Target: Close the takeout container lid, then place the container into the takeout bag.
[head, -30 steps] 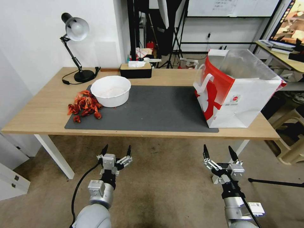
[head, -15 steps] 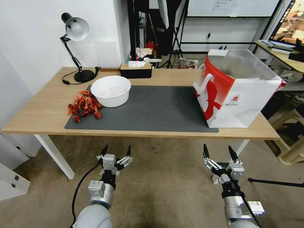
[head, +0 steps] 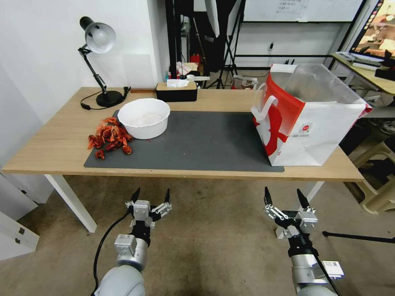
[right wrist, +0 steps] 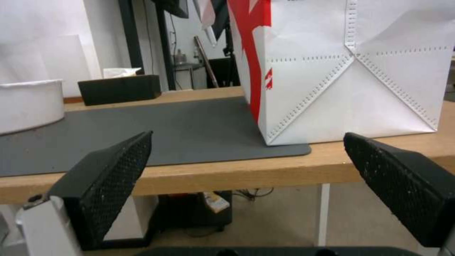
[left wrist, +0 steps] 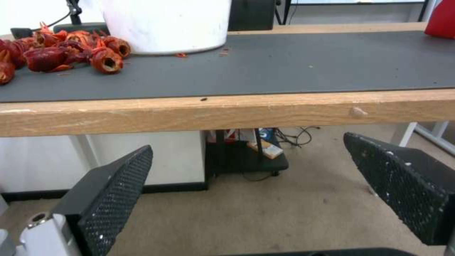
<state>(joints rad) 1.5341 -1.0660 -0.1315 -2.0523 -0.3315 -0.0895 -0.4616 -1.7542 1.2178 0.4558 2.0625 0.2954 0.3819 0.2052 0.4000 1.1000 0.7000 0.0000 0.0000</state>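
1. Left gripper [head: 151, 195] is hanging below the table's front edge, over the carpet, fingers [left wrist: 113, 199] spread wide with nothing between them.
2. Right gripper [head: 286, 197] is sitting likewise below the front edge on the right side, fingers [right wrist: 106, 183] wide apart, gripping nothing.
3. Both grippers are pointing toward the wooden table [head: 61, 139], well apart from anything on it.
4. Takeout bag [head: 312, 127] is standing upright on the table's right end, its near corner resting on the edge of the grey mat [head: 205, 139]. Mouth is gaping open, silvery lining showing; what is inside cannot be told. White loop handle is hanging on the red side. In the right wrist view the bag [right wrist: 351, 71] is standing just beyond the table edge, ahead of the right gripper.
5. White round bowl [head: 144, 118] is sitting on the mat's far left part; inside is looking pale, contents unclear.
6. Pile of red crayfish shells [head: 108, 137] is lying just beside the bowl on its left, partly on the mat, touching or nearly touching the bowl wall. Left wrist view is showing the shells [left wrist: 62, 53] next to the bowl [left wrist: 166, 25].
7. Black tissue box [head: 177, 91] is sitting at the table's back edge, white tissue sticking out.
8. Desk lamp [head: 98, 61] is standing at the back left corner.
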